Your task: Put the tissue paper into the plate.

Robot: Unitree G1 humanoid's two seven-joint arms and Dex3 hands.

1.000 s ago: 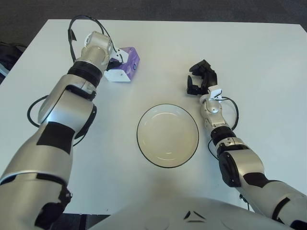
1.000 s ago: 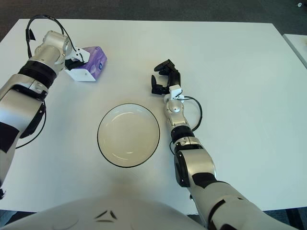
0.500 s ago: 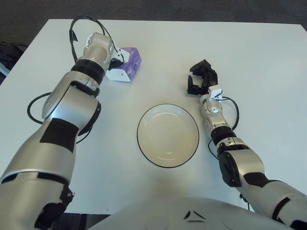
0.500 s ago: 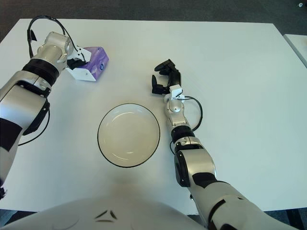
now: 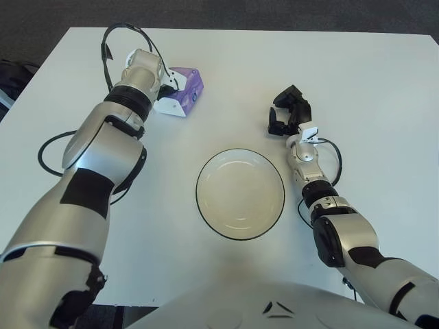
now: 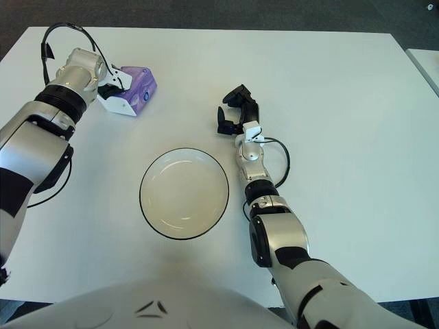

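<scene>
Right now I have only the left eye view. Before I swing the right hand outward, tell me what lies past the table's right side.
Observer: The right eye view shows the table's right edge, with dark floor beyond.
Operator: Report anything else out there.
Observer: A pale object shows at the picture's right border, apart from the table; I cannot identify it.
Operator: Place the right hand against that edge.
Observer: The right hand shows well inside it, bare tabletop between.
</scene>
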